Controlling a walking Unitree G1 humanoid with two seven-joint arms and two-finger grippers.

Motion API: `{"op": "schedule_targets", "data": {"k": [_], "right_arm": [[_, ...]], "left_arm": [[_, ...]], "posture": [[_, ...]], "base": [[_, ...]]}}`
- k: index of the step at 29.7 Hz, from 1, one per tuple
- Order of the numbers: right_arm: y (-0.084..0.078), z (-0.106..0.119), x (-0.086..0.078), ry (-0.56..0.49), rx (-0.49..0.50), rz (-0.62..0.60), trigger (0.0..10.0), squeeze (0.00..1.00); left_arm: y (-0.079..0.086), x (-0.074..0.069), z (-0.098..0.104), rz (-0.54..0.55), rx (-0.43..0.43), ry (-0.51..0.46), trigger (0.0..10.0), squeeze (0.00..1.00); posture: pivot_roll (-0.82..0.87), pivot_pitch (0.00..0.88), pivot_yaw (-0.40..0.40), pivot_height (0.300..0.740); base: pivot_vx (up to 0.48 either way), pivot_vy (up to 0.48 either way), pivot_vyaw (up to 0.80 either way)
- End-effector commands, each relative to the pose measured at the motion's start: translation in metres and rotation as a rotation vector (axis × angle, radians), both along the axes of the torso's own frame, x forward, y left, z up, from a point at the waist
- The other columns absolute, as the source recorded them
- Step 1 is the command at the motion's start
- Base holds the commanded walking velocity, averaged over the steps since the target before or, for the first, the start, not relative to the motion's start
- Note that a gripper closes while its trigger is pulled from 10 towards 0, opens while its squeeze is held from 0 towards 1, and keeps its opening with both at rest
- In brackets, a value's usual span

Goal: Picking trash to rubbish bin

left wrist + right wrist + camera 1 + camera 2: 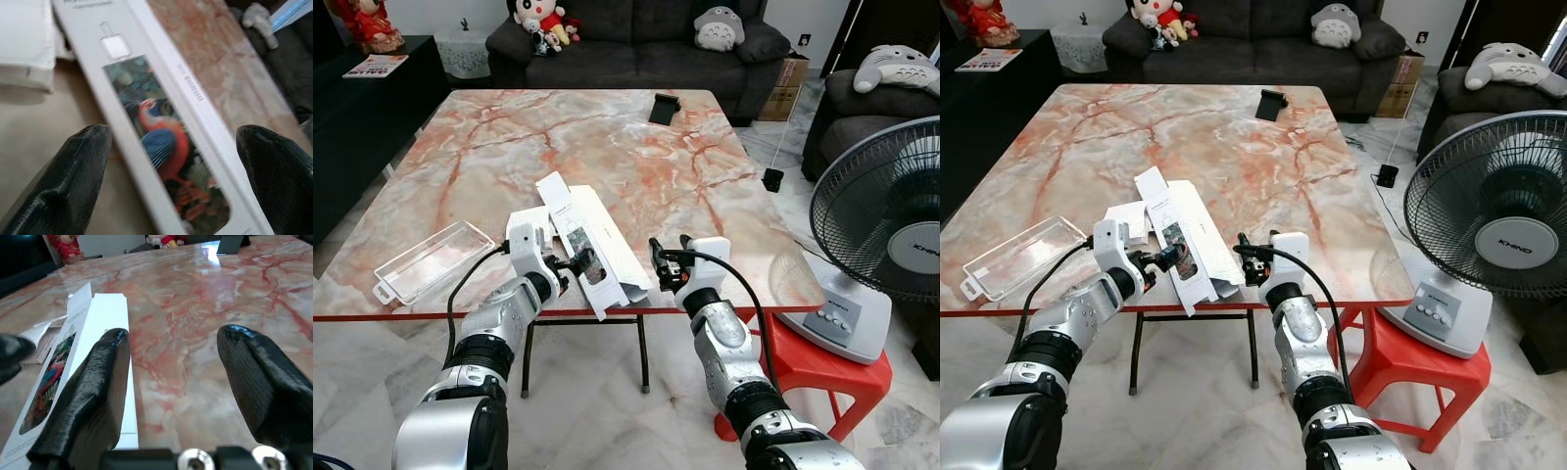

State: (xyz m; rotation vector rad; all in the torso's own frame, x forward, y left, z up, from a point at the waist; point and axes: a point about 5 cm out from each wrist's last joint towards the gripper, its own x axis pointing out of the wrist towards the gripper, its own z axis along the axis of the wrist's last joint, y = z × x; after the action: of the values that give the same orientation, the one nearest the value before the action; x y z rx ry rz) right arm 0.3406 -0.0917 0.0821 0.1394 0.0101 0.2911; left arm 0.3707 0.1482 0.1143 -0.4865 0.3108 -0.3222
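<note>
A: Marble-patterned table (607,147), pink-orange veining, glossy, red edge strip along the near side. Dark sofa (636,39) behind it with plush toys; white tiled floor (597,392) underneath.

B: Surroundings at the edges?

A: Standing fan (891,225) at 3 o'clock of the table, its base on a red plastic stool (813,367). Dark low cabinet (362,108) at 9 o'clock. Open floor lies along the near edge, where both arms reach in. Table's middle and far half mostly bare marble, apart from a small black object (664,108) at 12 o'clock.

B: Containers?

A: Clear plastic tray (431,259) near the front corner at 8 o'clock; contents cannot be made out. Flattened white carton (592,240) with a colourful bird print lies at 6 o'clock, overhanging the near edge slightly. Loose white paper scraps (530,223) just beside it at its 9 o'clock.

B: Pincers?

A: Left gripper (585,262) sits over the carton's printed panel, fingers (78,166) spread apart on either side of the bird picture; contact cannot be judged. Right gripper (666,257) hovers at the near edge, at 3 o'clock of the carton, fingers (93,401) apart with bare marble between them, holding nothing.

B: Bin?

A: Not identified from these views.
</note>
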Motion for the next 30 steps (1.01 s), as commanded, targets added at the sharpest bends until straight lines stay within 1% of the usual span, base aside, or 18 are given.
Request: {"op": "schedule_targets", "data": {"k": [1, 3, 9, 13, 17, 27, 30], "right_arm": [[0.001, -0.006, -0.002, 0.028, -0.014, 0.011, 10.0, 0.00], [0.001, -0.013, -0.005, 0.062, -0.029, 0.013, 10.0, 0.00], [0.001, -0.022, -0.009, 0.106, -0.051, 0.025, 10.0, 0.00], [0.004, -0.034, -0.014, 0.172, -0.104, 0.049, 10.0, 0.00], [0.007, -0.037, -0.016, 0.188, -0.117, 0.068, 10.0, 0.00], [0.013, -0.040, -0.019, 0.200, -0.135, 0.098, 10.0, 0.00], [0.015, -0.039, -0.019, 0.194, -0.131, 0.104, 10.0, 0.00]], "left_arm": [[-0.002, 0.004, 0.012, -0.016, -0.015, -0.030, 10.0, 0.00], [-0.002, 0.004, 0.016, -0.023, -0.012, -0.033, 10.0, 0.00], [-0.005, 0.003, 0.020, -0.032, -0.010, -0.040, 10.0, 0.00], [-0.008, 0.002, 0.022, -0.037, -0.008, -0.040, 10.0, 0.00], [-0.009, 0.001, 0.021, -0.041, -0.006, -0.033, 10.0, 0.00], [-0.003, -0.005, 0.010, -0.026, 0.036, 0.045, 10.0, 0.00], [0.001, -0.009, 0.000, -0.021, 0.064, 0.103, 10.0, 0.00]], "posture": [[0.02, 0.003, -0.023, 0.740], [0.02, 0.003, -0.021, 0.740], [0.02, 0.004, -0.019, 0.740], [0.03, 0.004, -0.018, 0.740], [0.03, 0.004, -0.017, 0.740], [0.03, 0.000, -0.011, 0.740], [0.03, 0.000, -0.007, 0.740]], "base": [[0.000, 0.000, 0.00], [0.000, 0.000, 0.00], [0.000, 0.000, 0.00], [0.000, 0.000, 0.00], [0.000, 0.000, 0.00], [0.000, 0.000, 0.00], [0.000, 0.000, 0.00]]}}
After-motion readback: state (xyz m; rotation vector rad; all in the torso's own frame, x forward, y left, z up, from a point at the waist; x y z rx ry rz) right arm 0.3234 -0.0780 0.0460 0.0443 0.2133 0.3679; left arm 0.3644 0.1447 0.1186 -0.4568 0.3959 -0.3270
